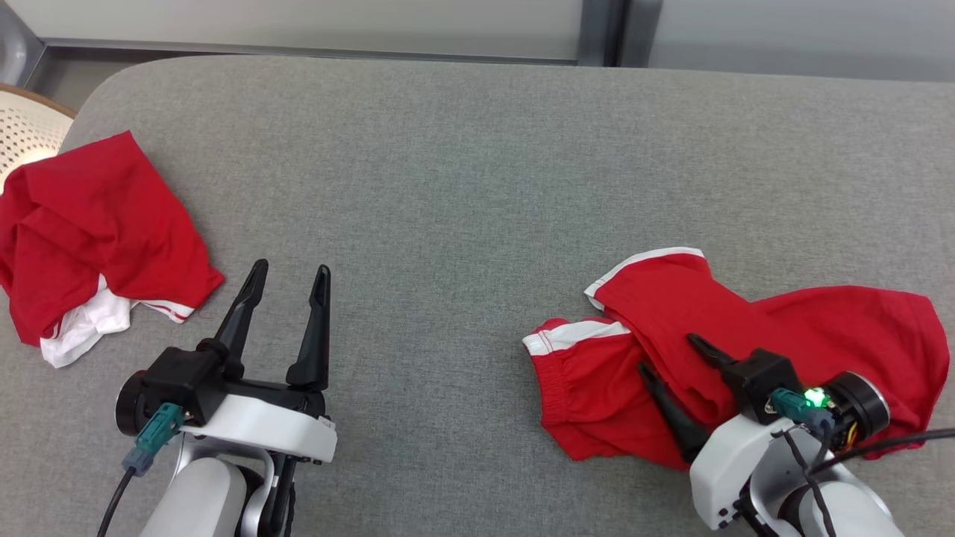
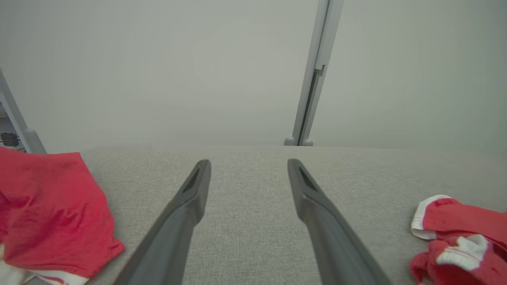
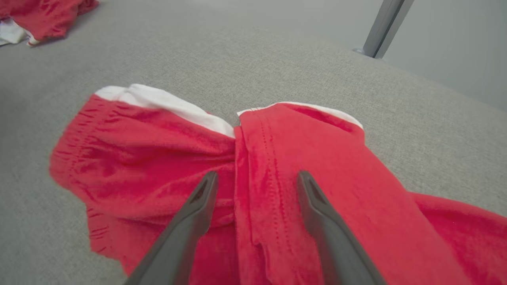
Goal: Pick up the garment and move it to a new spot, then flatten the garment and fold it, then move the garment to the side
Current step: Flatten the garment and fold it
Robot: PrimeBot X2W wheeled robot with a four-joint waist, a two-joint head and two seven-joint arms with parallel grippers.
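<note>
A crumpled red garment (image 1: 828, 321) with white trim lies at the right of the grey padded table (image 1: 477, 186); it also appears in the right wrist view (image 3: 150, 158) and at the edge of the left wrist view (image 2: 463, 221). My right gripper (image 1: 666, 353) is open, its fingers straddling a fold of this garment just above the cloth (image 3: 257, 174). Over bare table at the lower left, my left gripper (image 1: 291, 266) is open and empty (image 2: 248, 162).
A second red and white garment (image 1: 97, 216) lies bunched at the table's left edge (image 2: 47, 206), far from the right gripper (image 3: 43, 16). A pale perforated basket (image 1: 26, 127) stands beyond that edge. A grey wall with a post (image 2: 313, 79) lies behind the table.
</note>
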